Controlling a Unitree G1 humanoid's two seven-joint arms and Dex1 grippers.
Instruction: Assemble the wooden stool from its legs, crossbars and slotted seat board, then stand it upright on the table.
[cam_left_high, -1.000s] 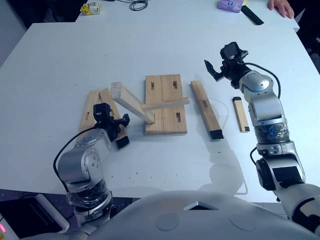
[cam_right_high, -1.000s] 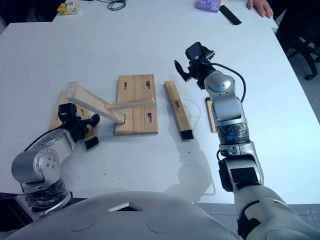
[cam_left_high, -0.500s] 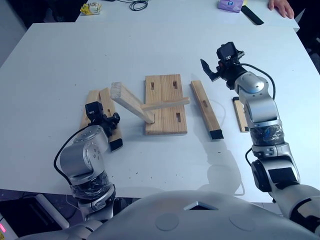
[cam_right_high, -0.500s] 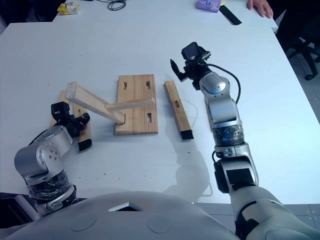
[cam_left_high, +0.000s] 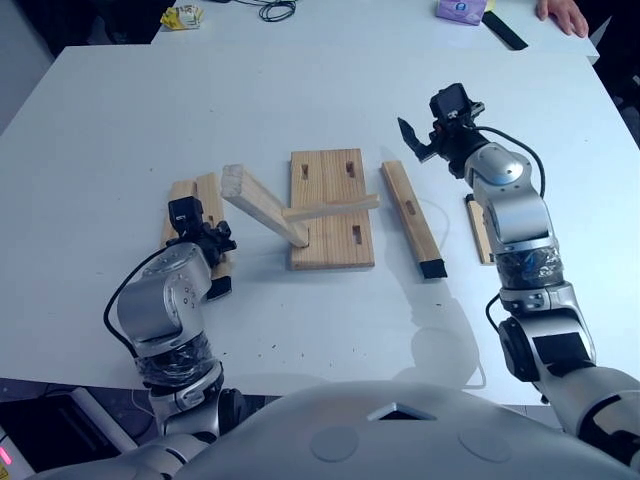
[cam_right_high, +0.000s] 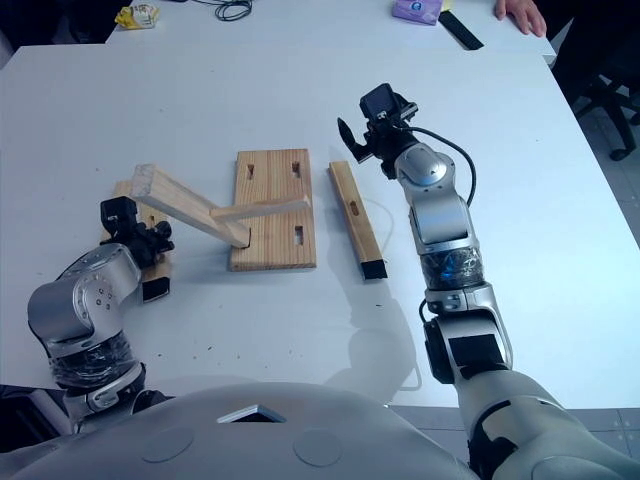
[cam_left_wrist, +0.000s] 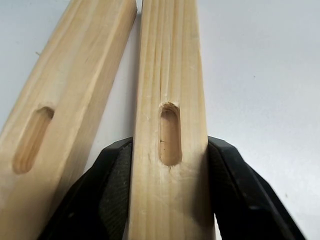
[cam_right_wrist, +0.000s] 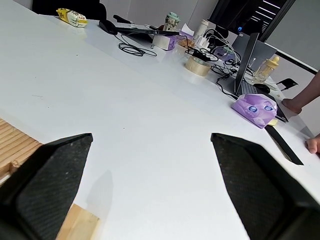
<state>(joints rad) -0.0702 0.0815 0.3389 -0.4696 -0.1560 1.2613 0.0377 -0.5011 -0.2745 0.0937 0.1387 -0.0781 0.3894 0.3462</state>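
The slotted seat board (cam_left_high: 331, 240) lies flat mid-table. One leg (cam_left_high: 258, 200) stands tilted in a near slot, and a crossbar (cam_left_high: 331, 209) runs from it across the board. Two more legs lie side by side to the left. My left gripper (cam_left_high: 203, 238) is shut on the leg nearer the board (cam_left_wrist: 170, 90), with black fingers (cam_left_wrist: 116, 175) pressed on both its sides by the slot. Another leg (cam_left_high: 411, 215) lies right of the board, and a short crossbar (cam_left_high: 481, 228) lies farther right. My right gripper (cam_left_high: 432, 128) hangs open above that leg's far end, holding nothing.
A purple packet (cam_left_high: 458, 10), a black strip (cam_left_high: 505, 30) and a person's hand (cam_left_high: 562, 12) are at the table's far right edge. A yellow item (cam_left_high: 183, 16) and cables lie at the far left. The right wrist view shows a laptop (cam_right_wrist: 250, 70) and clutter beyond.
My left gripper has moved left, away from the tilted leg, and has closed on the lying leg. My right gripper has shifted slightly left and stays open.
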